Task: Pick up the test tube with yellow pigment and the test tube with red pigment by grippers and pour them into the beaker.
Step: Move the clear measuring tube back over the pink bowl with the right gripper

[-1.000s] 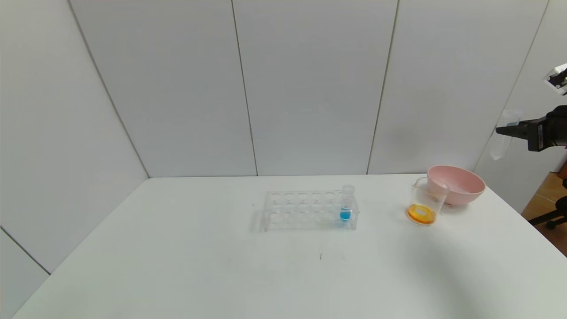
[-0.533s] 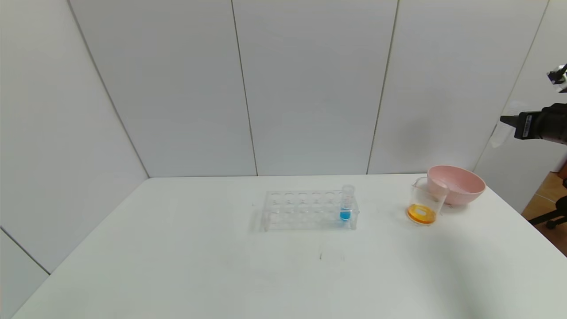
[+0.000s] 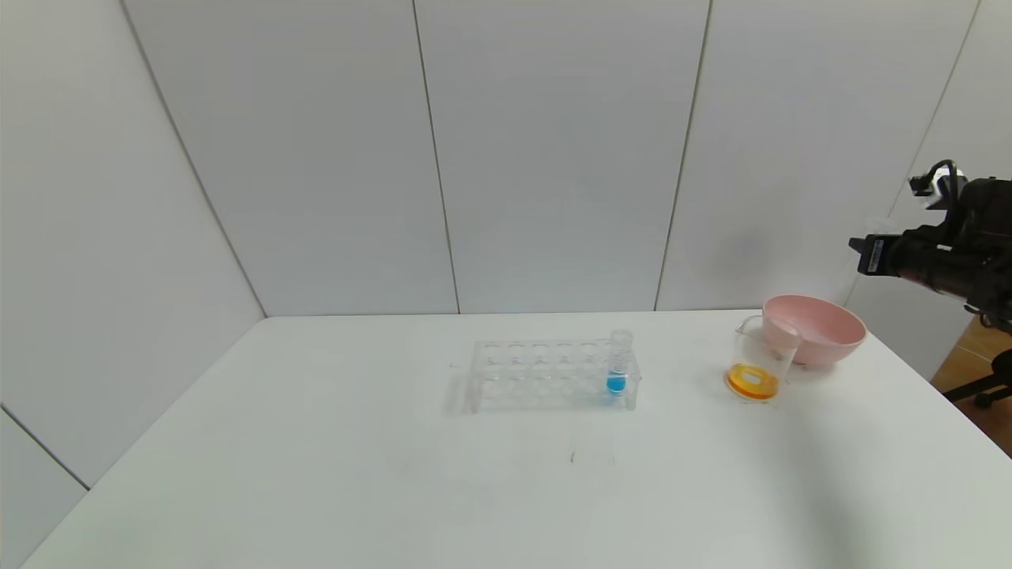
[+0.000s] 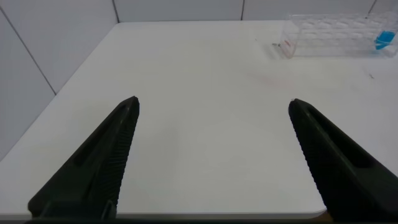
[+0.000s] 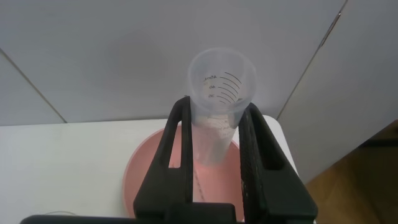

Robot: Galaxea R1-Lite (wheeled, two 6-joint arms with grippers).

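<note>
A: Head view first. Where do things stand?

B: The beaker (image 3: 757, 365) sits on the table (image 3: 316, 442) just in front of the pink bowl (image 3: 818, 325), with orange liquid pooled in its base. The clear rack (image 3: 553, 375) at mid-table holds only the blue-tipped tube (image 3: 618, 363). The right gripper (image 3: 866, 251) hangs high above the bowl at the right edge; its load is not clear from here.

A: Any writing?

B: A small white label on the gripper's side, too small to read.

A: Left wrist view?

B: The left gripper (image 4: 214, 124) is parked over the near left part of the table, its two black fingers (image 4: 102, 155) spread wide with nothing between them. The rack shows far off. No writing.

A: Right wrist view?

B: The right gripper (image 5: 214, 134) pinches a clear test tube (image 5: 219, 99) on its barrel below the open mouth, directly above the bowl. It looks empty, so I cannot tell whether it was the yellow or the red one; no coloured tube but the blue one shows anywhere else.

A: How will it handle?

B: I judge it light, stiff and slick, thin-walled, so a firm squeeze mid-barrel is safest, clear of the rim. The beaker looks steadier, with its thick base.

A: Markings?

B: Printed graduation lines and small numerals near the mouth; I cannot make out the figures.
</note>
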